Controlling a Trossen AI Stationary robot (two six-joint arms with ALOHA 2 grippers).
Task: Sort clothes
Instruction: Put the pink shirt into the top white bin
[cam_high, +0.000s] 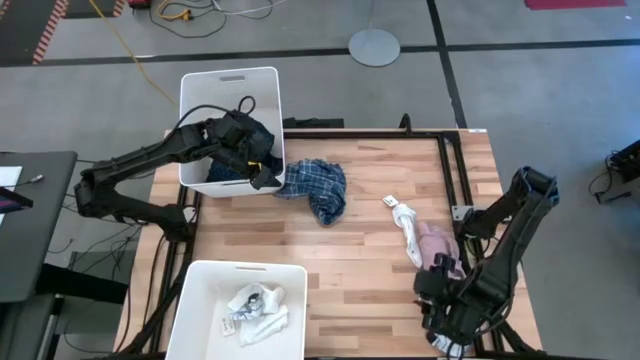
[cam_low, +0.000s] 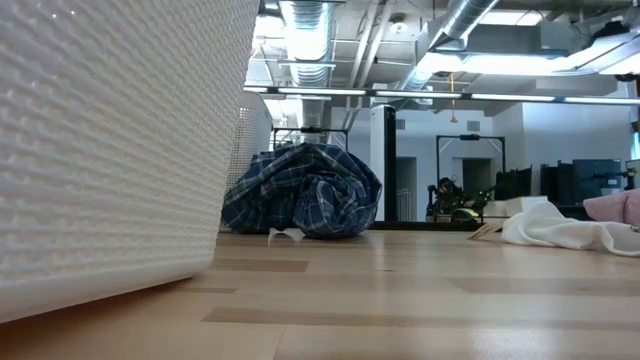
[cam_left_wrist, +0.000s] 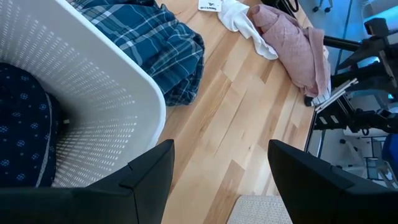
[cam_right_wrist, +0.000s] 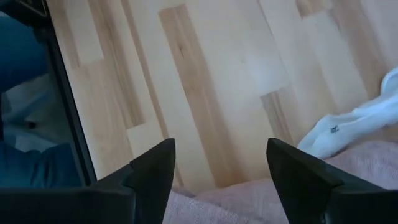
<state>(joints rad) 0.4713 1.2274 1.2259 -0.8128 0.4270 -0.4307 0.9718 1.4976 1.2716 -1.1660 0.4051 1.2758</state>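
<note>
Navy dotted piece (cam_left_wrist: 22, 134) below spread left jaws.

You won't find any readable text here: the small white tag (cam_left_wrist: 210, 5) by the white cloth (cam_left_wrist: 239, 22) carries dark marks too small to read.

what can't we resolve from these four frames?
- Far bin: contents mostly hidden in the high view by the left gripper; the left wrist view shows only the navy dotted piece.
- Near bin: fills the low view's left, contents unseen there; socks too small in the high view to count.
- Pink shirt: partly covered by the right gripper in the high view, cut off by the edge in the low view.
</note>
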